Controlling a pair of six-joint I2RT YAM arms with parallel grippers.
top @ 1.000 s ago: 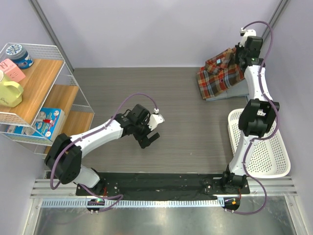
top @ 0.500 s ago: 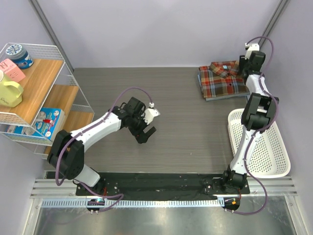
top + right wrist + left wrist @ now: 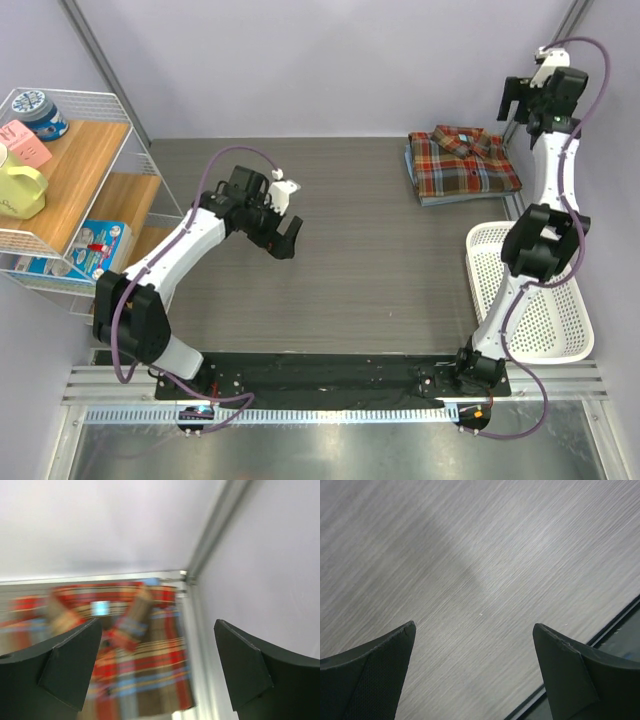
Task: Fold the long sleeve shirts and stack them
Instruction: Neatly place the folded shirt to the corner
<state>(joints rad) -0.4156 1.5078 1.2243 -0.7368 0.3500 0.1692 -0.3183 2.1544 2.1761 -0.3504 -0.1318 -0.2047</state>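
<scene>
The plaid shirt [image 3: 462, 163] lies folded at the table's far right, on top of the grey-blue shirt [image 3: 440, 199], of which only a thin edge shows. My right gripper [image 3: 515, 100] hangs open above and just right of the stack, holding nothing. In the right wrist view the plaid shirt [image 3: 145, 655] is blurred below the spread right gripper [image 3: 157, 622], next to the wall corner. My left gripper [image 3: 285, 240] is open over bare table left of centre. The left wrist view shows wood grain and the table's dark edge between the parted left gripper [image 3: 472, 627] fingers.
A white mesh basket [image 3: 473, 262] stands at the right edge, near the stack. A wire shelf [image 3: 110, 100] with a mug, tins and boxes stands at the left. A black base rail [image 3: 330, 372] runs along the near edge. Walls close the far side and the right.
My right gripper opened and let go of the plaid shirt, which now lies flat on the stack, then rose to the right. My left arm swung left and farther back.
</scene>
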